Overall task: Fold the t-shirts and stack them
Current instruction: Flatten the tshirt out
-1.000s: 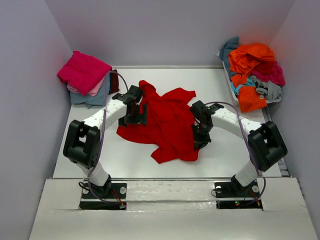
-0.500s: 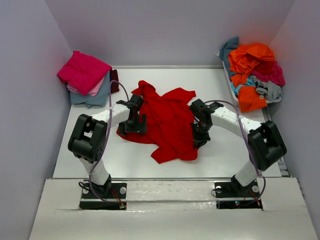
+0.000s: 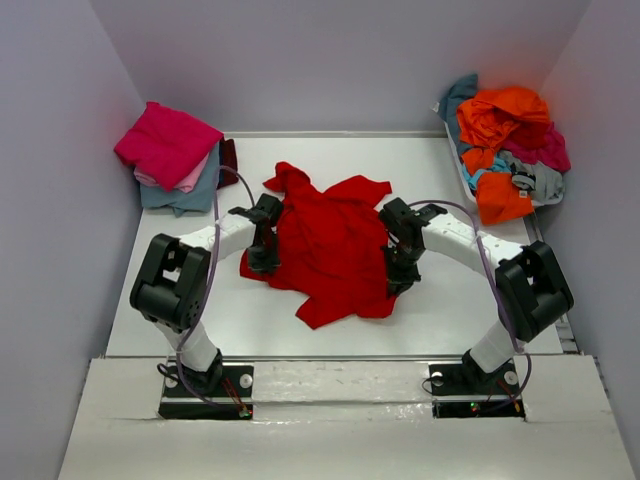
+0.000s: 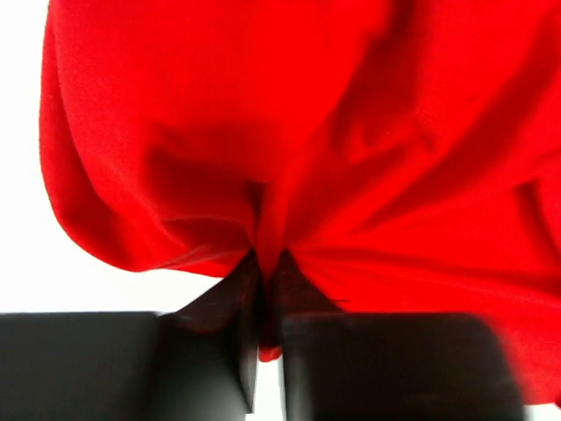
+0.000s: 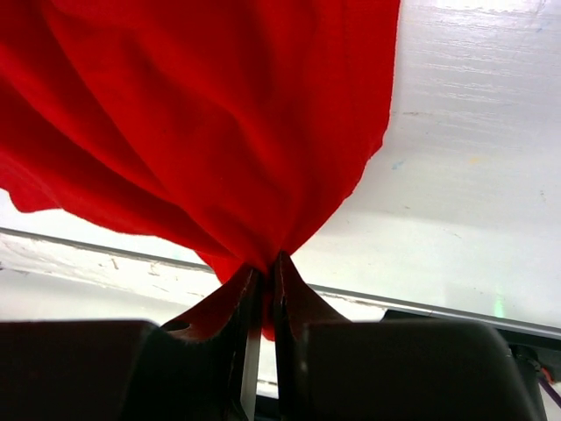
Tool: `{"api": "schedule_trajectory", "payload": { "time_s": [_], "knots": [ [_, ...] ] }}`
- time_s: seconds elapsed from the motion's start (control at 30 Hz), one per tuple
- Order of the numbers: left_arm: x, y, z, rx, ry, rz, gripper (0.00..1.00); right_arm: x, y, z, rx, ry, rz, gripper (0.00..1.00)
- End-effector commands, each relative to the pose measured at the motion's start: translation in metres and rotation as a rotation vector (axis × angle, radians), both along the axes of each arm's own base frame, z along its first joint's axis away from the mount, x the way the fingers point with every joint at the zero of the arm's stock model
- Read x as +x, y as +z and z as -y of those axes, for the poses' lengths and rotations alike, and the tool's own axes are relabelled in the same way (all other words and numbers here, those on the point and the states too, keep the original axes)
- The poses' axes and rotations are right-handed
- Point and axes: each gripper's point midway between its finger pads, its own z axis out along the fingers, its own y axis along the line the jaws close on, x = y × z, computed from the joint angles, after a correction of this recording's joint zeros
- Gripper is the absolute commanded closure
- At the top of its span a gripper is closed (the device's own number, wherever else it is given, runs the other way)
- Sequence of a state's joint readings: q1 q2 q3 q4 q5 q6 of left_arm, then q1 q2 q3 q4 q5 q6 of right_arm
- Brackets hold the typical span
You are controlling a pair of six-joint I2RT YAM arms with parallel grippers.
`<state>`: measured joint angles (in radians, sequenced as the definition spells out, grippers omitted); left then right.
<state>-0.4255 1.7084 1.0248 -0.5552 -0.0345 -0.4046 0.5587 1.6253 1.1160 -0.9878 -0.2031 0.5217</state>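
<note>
**Red t-shirt pinched at both edges, crumpled at mid-table**

The white table (image 3: 450, 310) carries one bright red t-shirt (image 3: 330, 245), crumpled and unevenly spread at its middle, between the two arms. A heap of unfolded shirts (image 3: 505, 140), orange uppermost, sits at the far right corner. A folded stack (image 3: 170, 150), magenta on top, sits at the far left corner. Both are well apart from the red one.

The left gripper (image 4: 263, 260) has its jaws drawn nearly together on a tuck of red cloth at the shirt's left edge, with folds fanning out from the pinch. The right gripper (image 5: 265, 261) is likewise closed down on a gathered fold at the shirt's right edge, low to the table.

Assessment: you are handling light, limp cloth with no stiffness. Expect it to sag and bunch between the two holds and to drape wherever it is unsupported. It is not fragile, but a thin pinch may slip under a hard pull. Hems, shoulders or corners would serve you better than mid-panel tucks. Which part of the garment each pinch has taken cannot be told from these views
</note>
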Motion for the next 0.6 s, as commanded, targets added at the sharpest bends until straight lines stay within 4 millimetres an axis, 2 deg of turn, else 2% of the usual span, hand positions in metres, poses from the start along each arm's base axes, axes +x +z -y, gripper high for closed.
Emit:
{"api": "schedule_trajectory", "payload": {
  "time_s": [0.0,0.13,0.17,0.3,0.57],
  "knots": [
    [-0.051,-0.017,-0.014,0.019,0.032,-0.12,0.88,-0.002,0.01,0.005,-0.023,-0.026,0.036,0.87],
    [-0.063,-0.005,-0.019,0.012,0.062,-0.11,0.94,-0.003,0.013,0.014,-0.048,-0.078,0.056,0.91],
    [-0.065,0.014,-0.017,-0.009,0.106,-0.094,0.94,-0.007,0.014,0.026,-0.068,-0.139,0.063,0.93],
    [-0.066,0.03,-0.021,-0.029,0.141,-0.065,0.94,-0.01,0.018,0.036,-0.077,-0.175,0.075,0.92],
    [-0.075,0.058,-0.065,-0.001,0.268,-0.019,0.94,-0.022,0.024,0.049,-0.099,-0.2,0.079,0.92]
  ]
}}
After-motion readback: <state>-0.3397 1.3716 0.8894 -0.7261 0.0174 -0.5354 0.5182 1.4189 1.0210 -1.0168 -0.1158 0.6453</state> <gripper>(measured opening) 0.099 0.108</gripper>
